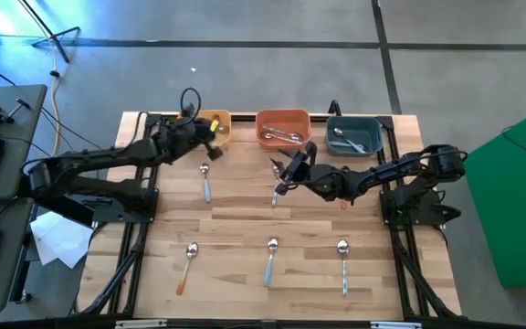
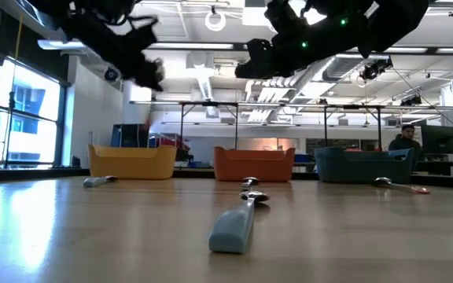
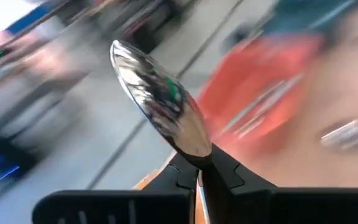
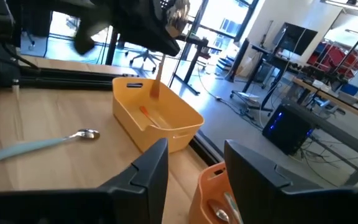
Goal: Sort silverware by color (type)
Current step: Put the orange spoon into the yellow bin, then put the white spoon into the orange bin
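Jaws on my left gripper (image 3: 199, 177) are clenched on the neck of an orange-handled spoon (image 3: 159, 109), its shiny bowl sticking out past the fingertips and the handle running back between them. I'm holding it that way so the spoon hangs handle-down over the yellow bin (image 1: 215, 127); in the right wrist view the handle (image 4: 157, 81) dangles just above the bin's opening, so a release should drop it inside, where another orange piece already lies.

My right gripper (image 4: 194, 165) has its fingers spread with nothing between them. It hovers near the table's middle, just in front of the orange bin (image 1: 283, 126), which holds silver spoons (image 1: 284, 136). Right beside it in the overhead view is what looks like a spoon (image 1: 276, 188) on the wood; I can't tell its colour.

Further out, a blue-handled spoon (image 1: 205, 181) lies below the left arm. Near the front edge sit an orange-handled one (image 1: 187, 263), a second blue one (image 1: 271, 259) and a silver one (image 1: 343, 265), well apart. The teal bin (image 1: 354, 134) holds more spoons.
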Motion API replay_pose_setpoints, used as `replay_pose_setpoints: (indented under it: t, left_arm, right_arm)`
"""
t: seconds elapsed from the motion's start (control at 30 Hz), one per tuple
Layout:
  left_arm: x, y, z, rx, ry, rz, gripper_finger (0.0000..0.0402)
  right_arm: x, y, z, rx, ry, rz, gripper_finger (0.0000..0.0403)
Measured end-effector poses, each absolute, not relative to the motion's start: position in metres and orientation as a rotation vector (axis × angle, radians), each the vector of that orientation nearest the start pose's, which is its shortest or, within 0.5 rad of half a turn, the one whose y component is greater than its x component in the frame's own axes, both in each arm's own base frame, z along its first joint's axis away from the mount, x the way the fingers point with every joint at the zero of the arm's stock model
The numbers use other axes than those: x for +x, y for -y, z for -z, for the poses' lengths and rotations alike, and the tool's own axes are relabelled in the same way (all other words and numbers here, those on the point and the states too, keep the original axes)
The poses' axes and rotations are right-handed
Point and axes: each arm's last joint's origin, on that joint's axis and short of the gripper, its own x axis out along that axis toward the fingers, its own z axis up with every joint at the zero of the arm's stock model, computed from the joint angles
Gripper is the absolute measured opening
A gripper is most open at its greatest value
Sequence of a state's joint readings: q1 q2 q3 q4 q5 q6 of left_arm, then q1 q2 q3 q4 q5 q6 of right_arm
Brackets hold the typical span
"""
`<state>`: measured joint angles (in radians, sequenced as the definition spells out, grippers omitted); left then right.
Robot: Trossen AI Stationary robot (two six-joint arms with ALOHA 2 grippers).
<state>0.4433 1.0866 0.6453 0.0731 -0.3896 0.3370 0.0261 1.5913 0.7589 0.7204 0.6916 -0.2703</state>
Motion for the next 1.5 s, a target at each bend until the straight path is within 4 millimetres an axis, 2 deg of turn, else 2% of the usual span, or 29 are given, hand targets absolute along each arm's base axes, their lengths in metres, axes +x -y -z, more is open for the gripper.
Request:
replay_pose_setpoints:
  t: [0.1, 0.3, 0.5, 0.83, 0.97, 1.3, 1.5]
  left_arm:
    - [0.19, -0.121, -0.246, 0.351, -0.688, -0.909, 0.0]
    - [0.18, -0.146, -0.22, 0.26, -0.851, -0.822, 0.0]
    - [0.186, -0.165, -0.2, 0.236, -1.005, -0.805, 0.0]
    - [0.202, -0.19, -0.189, 0.182, -1.175, -0.81, 0.0001]
    - [0.204, -0.192, -0.185, 0.158, -1.228, -0.793, 0.0014]
    - [0.203, -0.187, -0.196, 0.131, -1.178, -0.827, 0.0089]
    - [0.204, -0.18, -0.208, 0.149, -1.124, -0.828, 0.0088]
  right_arm:
    - [0.325, 0.01, -0.217, -0.3, -0.195, 0.647, 0.0142]
    - [0.325, 0.01, -0.217, -0.285, -0.19, 0.646, 0.0142]
    - [0.325, 0.009, -0.216, -0.27, -0.187, 0.641, 0.0142]
    - [0.324, 0.009, -0.214, -0.282, -0.21, 0.637, 0.0142]
    - [0.324, 0.009, -0.214, -0.284, -0.213, 0.636, 0.0142]
    - [0.324, 0.009, -0.214, -0.285, -0.215, 0.636, 0.0142]
    - [0.324, 0.009, -0.213, -0.286, -0.217, 0.636, 0.0142]
